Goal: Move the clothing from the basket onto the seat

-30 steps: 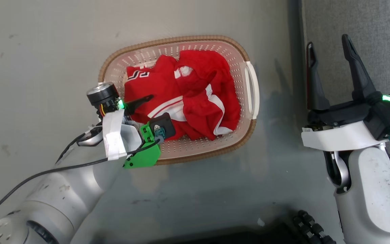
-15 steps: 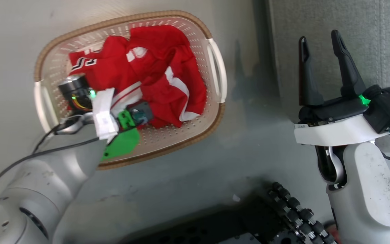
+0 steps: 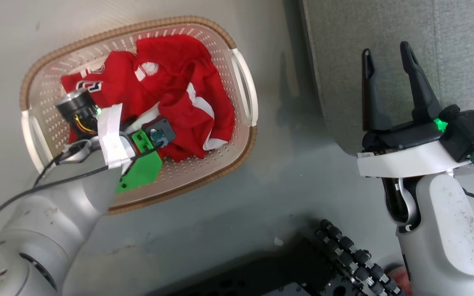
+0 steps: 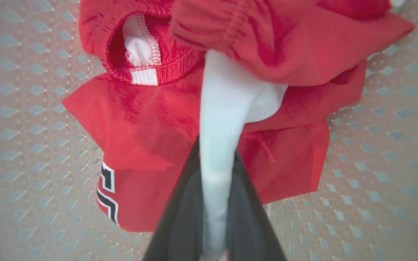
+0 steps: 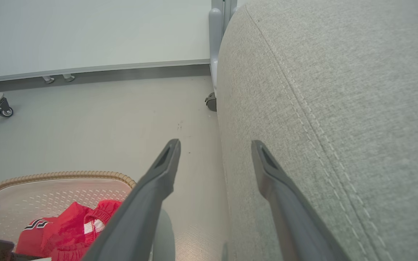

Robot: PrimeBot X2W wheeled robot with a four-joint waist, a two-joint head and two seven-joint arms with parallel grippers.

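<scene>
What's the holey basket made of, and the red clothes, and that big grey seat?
The basket looks like smooth cream plastic, punched with rows of small holes; its brown rim looks woven, maybe moulded. The clothing seems thin, slightly shiny sports fabric, since it crumples and folds softly. The seat looks like matte woven cloth with stitched seams.

The clothing is seen as soft red cloth with a slight sheen. The basket is made of matt perforated plastic, with a rim moulded in woven look. The seat is covered with coarse grey fabric; the floor is smooth.
</scene>
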